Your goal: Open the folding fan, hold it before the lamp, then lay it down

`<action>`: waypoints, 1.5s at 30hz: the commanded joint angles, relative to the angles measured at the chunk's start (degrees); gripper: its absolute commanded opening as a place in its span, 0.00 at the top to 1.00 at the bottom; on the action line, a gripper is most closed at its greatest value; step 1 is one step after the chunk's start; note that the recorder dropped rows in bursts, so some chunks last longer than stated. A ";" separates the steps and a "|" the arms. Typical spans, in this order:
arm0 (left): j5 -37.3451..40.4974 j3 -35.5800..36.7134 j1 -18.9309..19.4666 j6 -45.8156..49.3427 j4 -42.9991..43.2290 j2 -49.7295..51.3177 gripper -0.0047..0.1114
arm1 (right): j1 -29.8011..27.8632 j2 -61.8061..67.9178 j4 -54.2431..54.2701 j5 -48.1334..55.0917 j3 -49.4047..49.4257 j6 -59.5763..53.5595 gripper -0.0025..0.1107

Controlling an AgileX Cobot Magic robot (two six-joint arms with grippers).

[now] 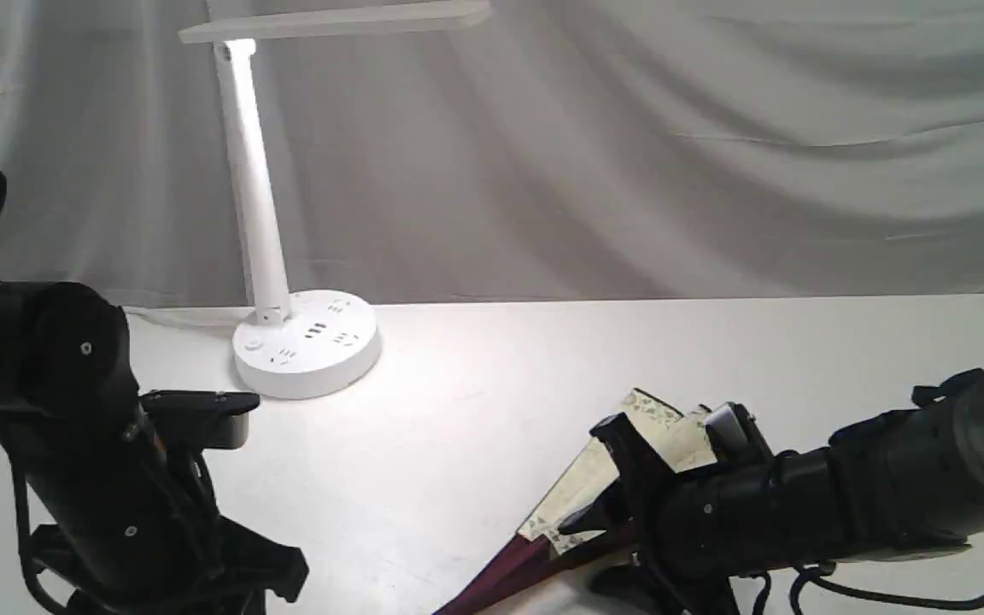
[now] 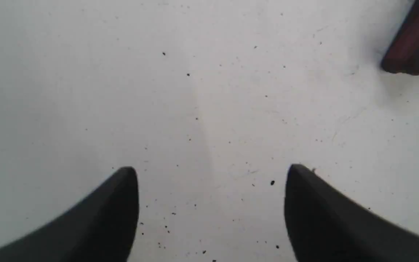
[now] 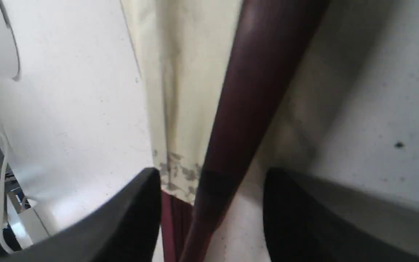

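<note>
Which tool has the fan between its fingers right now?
The right tool: its open jaws straddle the maroon guard of the folding fan. The left tool, also open, hangs over bare table.

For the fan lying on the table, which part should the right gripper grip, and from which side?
On the fan, grip the dark maroon outer stick near where the paper ends, coming from above. It looks stiff and narrow and lies along the table, while the pleated paper looks flimsy. The right gripper has its open jaws straddling it.
</note>
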 commanded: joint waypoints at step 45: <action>-7.21 0.14 0.09 4.62 0.44 -0.62 0.47 | -7.83 3.19 -0.72 37.25 0.33 -36.67 0.98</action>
